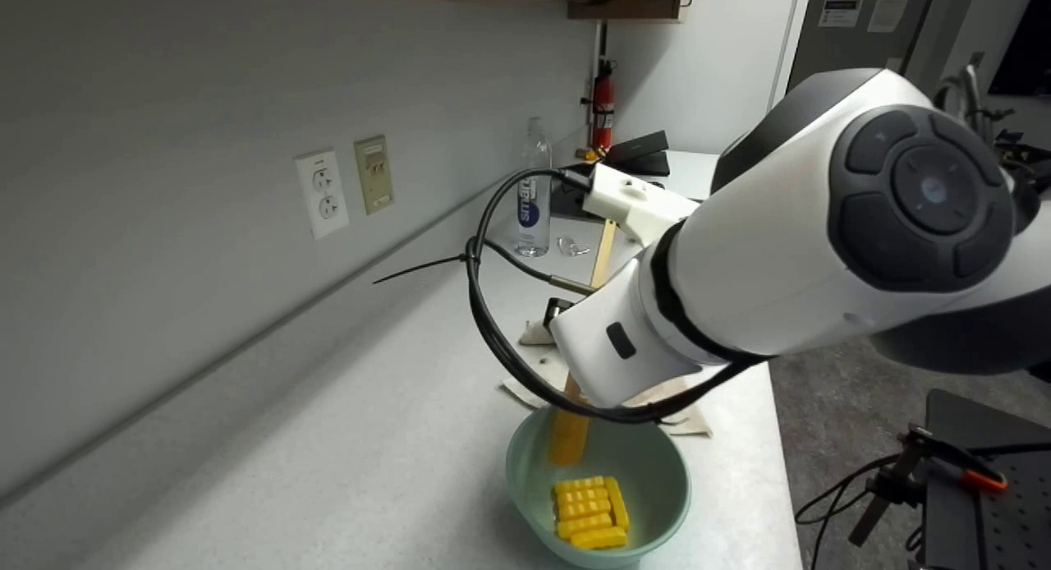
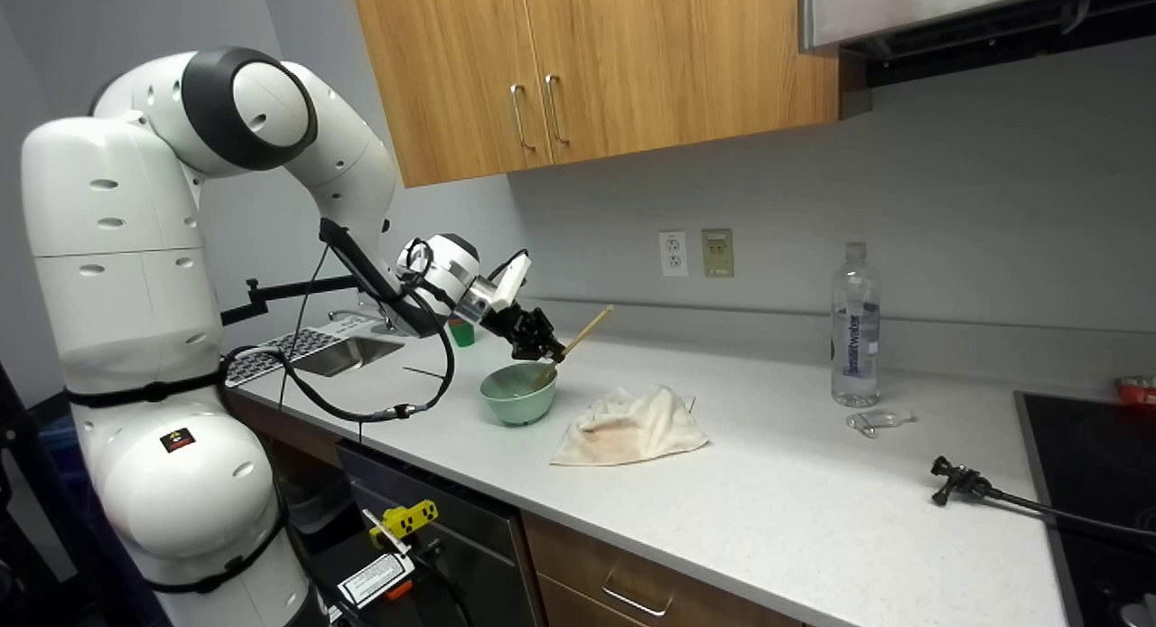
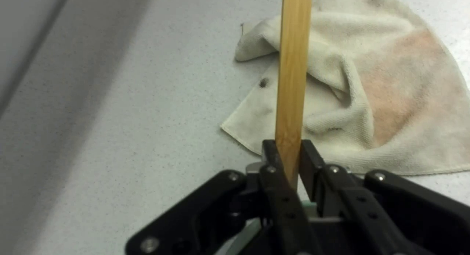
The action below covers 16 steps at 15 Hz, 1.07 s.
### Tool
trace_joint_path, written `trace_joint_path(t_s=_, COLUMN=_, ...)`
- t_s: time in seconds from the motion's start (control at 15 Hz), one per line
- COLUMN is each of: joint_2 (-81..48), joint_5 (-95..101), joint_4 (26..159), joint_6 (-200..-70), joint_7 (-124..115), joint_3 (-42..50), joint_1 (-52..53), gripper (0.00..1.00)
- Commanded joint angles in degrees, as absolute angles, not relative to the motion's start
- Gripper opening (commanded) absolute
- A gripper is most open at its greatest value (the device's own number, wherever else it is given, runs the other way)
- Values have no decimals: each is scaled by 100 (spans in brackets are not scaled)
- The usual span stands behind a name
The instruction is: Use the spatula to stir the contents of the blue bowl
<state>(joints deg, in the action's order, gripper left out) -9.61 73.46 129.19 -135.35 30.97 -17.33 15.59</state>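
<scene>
The gripper (image 3: pixel 288 147) pinches the slim handle of the bamboo spatula (image 1: pixel 569 440) between its two fingers, the blade inside the pale teal bowl (image 1: pixel 657 480) on the side toward the beige cloth (image 2: pixel 637 428). In an exterior view the blade shows apart from the yellow ridged blocks (image 1: pixel 585 504), so a short first sweep might move nothing; whether it touches the bowl's side I cannot tell. The likeliest trouble is the grip: the handle is narrow and a long stretch juts past the fingers, so drag from the blocks could swivel it. The bowl stands unheld on the countertop (image 2: pixel 813 510), nearer the front edge than the back edge, and a hard shove against its side could send it skidding toward the front edge or into the cloth. The fingers sit close to the rim, so dipping too deep may knock the bowl and tip it. Scooping under the blocks rather than pushing them could flip one out, and the black cable loop (image 1: pixel 483 319) at the wrist might catch the rim during a wide swing.
</scene>
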Motion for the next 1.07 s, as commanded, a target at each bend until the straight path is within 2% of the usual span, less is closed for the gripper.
trace_joint_path(t_s=0.0, joint_2=-823, joint_5=7734, joint_4=12968, joint_6=-13341, joint_7=2764, joint_3=-1710, joint_1=1632, gripper=5)
trace_joint_path(t_s=1.0, joint_2=-1380, joint_5=5997, joint_4=12872, joint_6=-14098, joint_7=3138, joint_3=-2040, joint_1=1663, gripper=5)
